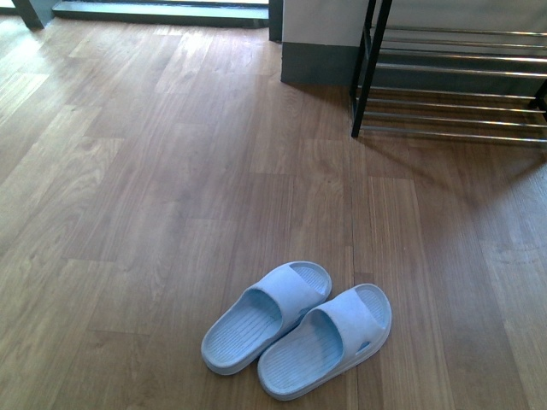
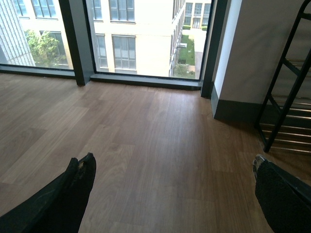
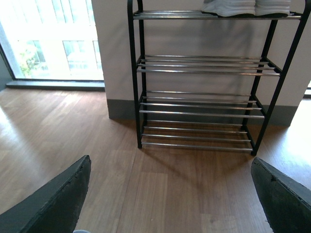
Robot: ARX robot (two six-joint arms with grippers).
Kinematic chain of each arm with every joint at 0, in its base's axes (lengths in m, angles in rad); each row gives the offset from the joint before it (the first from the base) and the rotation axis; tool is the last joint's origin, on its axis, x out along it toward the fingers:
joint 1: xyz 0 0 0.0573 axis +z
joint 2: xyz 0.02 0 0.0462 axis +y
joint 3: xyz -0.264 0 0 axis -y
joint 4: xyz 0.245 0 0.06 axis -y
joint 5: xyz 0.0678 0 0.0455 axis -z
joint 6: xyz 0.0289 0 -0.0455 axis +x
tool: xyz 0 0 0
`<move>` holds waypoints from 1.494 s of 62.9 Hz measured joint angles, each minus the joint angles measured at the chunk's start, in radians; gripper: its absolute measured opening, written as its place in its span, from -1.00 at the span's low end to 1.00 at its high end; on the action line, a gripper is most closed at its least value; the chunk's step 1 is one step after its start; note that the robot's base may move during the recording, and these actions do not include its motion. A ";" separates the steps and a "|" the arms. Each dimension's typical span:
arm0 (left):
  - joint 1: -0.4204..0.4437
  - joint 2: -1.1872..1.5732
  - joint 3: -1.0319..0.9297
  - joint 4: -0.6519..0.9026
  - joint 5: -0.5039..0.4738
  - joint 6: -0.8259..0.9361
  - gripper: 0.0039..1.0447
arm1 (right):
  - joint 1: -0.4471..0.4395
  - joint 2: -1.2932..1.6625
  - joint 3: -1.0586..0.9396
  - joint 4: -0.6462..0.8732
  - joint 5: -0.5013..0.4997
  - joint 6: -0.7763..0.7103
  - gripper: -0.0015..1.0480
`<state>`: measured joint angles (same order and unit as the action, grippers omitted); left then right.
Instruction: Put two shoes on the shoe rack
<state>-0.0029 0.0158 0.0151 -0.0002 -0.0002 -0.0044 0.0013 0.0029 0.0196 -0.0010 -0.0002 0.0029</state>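
We see our left gripper and right gripper both spread wide and empty, out in front of the rack. The shoes sit side by side on the floor. Slippers lie well short of the rack.

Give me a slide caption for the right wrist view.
Open right gripper faces the black shoe rack on the wood floor, folded white cloths on its top tier.

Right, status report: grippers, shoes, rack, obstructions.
Left gripper open, empty; right gripper open, empty. Folded white cloths on shoe rack top tier. Blue slippers on floor, apart from rack.
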 joint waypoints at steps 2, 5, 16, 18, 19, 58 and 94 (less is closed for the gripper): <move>0.000 0.000 0.000 0.000 0.000 0.000 0.83 | -0.012 0.023 0.011 -0.038 -0.067 -0.005 0.82; 0.000 0.000 0.000 0.000 0.000 0.000 0.83 | 0.000 0.112 0.035 -0.085 -0.149 -0.012 0.82; 0.000 0.000 0.000 0.000 0.000 0.000 0.83 | 0.201 0.686 0.044 0.273 -0.074 -0.031 0.82; 0.000 0.000 0.000 0.000 0.000 0.000 0.83 | 0.227 0.801 0.053 0.353 -0.064 -0.034 0.82; 0.000 0.000 0.000 0.000 0.000 0.000 0.83 | 0.241 0.879 0.060 0.404 -0.059 -0.037 0.82; 0.000 0.000 0.000 0.000 0.000 0.000 0.83 | 0.380 2.504 0.696 0.705 0.019 0.036 0.82; 0.000 0.000 0.000 0.000 0.000 0.000 0.83 | 0.396 2.776 1.008 0.513 0.011 0.272 0.82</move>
<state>-0.0029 0.0158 0.0151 -0.0002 -0.0002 -0.0044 0.3969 2.7785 1.0279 0.5121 0.0109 0.2745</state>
